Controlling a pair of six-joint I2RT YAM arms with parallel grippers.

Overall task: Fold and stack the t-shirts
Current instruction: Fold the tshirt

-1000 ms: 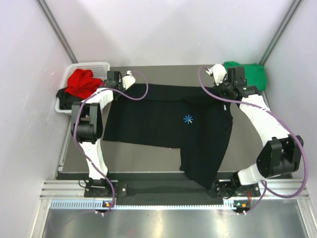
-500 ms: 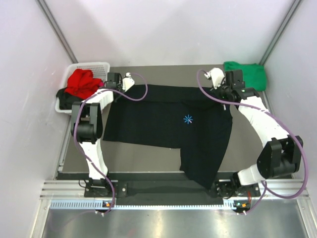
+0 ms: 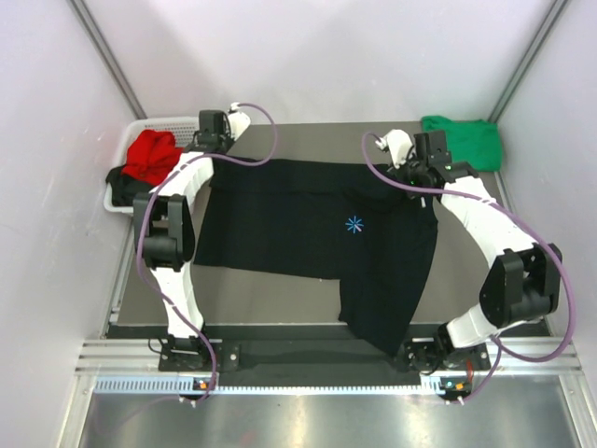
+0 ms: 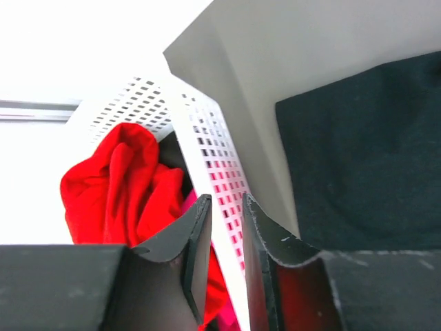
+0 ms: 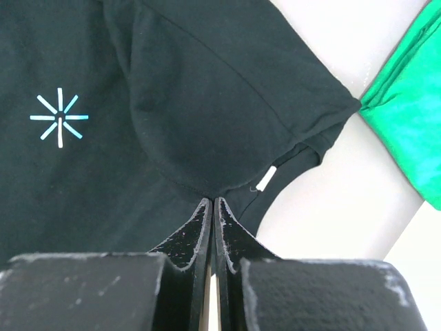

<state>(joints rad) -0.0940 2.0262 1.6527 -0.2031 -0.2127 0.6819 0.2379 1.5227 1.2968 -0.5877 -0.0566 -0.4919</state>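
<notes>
Right wrist view: right claw point(image 5: 211, 201) shut, empty, above black shirt point(image 5: 207, 89) at a curved fold; green shirt point(image 5: 413, 131) at two o'clock. Left claw point(image 4: 224, 207) barely parted, empty, beside lattice basket point(image 4: 207, 152).

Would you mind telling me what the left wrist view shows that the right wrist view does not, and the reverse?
Only the left wrist view shows the white basket with the red t-shirt inside. Only the right wrist view shows the green t-shirt, the blue chest mark, and the right claw shut and empty above the collar of the black t-shirt. Both views show part of that black t-shirt.
</notes>
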